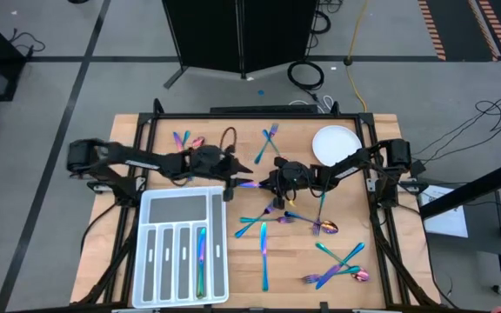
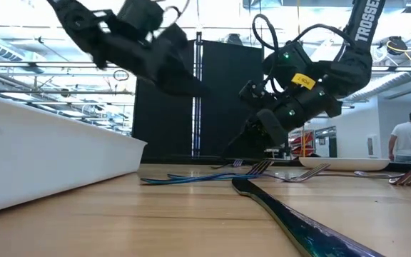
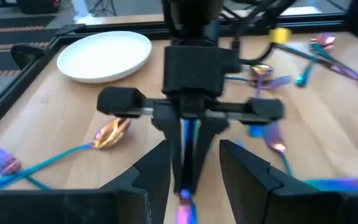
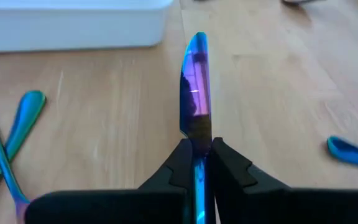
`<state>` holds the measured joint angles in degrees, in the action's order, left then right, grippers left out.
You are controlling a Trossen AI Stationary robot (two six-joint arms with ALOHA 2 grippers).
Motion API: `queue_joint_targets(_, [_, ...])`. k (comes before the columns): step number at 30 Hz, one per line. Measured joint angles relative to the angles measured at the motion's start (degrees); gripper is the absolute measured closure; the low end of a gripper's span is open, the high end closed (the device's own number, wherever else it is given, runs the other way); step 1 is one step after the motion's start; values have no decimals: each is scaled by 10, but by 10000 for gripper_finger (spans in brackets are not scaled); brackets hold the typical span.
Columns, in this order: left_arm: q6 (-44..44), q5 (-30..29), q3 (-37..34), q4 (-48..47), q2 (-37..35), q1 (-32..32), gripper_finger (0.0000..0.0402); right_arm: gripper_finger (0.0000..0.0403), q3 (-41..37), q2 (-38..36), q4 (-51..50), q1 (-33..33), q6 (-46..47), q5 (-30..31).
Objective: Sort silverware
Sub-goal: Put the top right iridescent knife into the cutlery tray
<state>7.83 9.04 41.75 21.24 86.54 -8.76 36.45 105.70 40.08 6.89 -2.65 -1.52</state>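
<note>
Iridescent knife [image 4: 196,93] clamped in right fingers [image 4: 197,163], left fingers [image 3: 194,177] open above it

A round white plate [image 1: 335,144] lies near the wooden table's [image 1: 294,269] far edge, a white compartmented tray [image 1: 182,248] nearer.

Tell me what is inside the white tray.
One rainbow utensil lies in the slot just left of the tray's rightmost one. The other slots show none. In the low view the tray's wall hides its inside.
</note>
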Motion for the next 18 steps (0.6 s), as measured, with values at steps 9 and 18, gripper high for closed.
queue_joint_targets(9, [-267, -19, -14, -117, -174, -72, 263, 380, 37, -5, -29, -6, -30, 7])
queue_joint_targets(18, [-415, -8, -73, -199, -256, -188, 263, 380, 45, -81, -69, -5, -75, 65])
